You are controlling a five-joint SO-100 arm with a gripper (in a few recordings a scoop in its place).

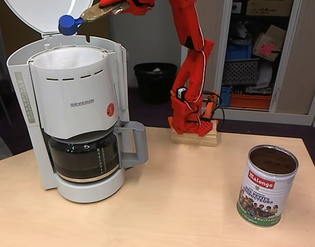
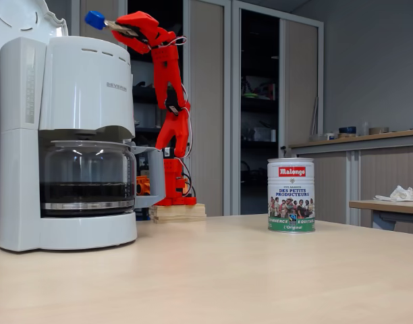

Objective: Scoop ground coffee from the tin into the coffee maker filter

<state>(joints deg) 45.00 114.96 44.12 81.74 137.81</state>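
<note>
In the first fixed view, your red gripper (image 1: 112,7) is reaching across the top of the frame, clamped on the tan handle of a blue scoop (image 1: 69,24); the scoop is hanging above the white paper filter (image 1: 62,57) in the open SEVERIN coffee maker (image 1: 75,108) at left; the Malongo tin (image 1: 265,185) is standing at lower right, well apart, ground coffee (image 1: 273,160) showing inside.

In the other fixed view, your gripper (image 2: 129,28) is gripping the scoop (image 2: 95,19) at upper left, just above the coffee maker (image 2: 65,135); the tin (image 2: 291,195) is sitting upright on the wooden table (image 2: 260,277), right of centre.
</note>
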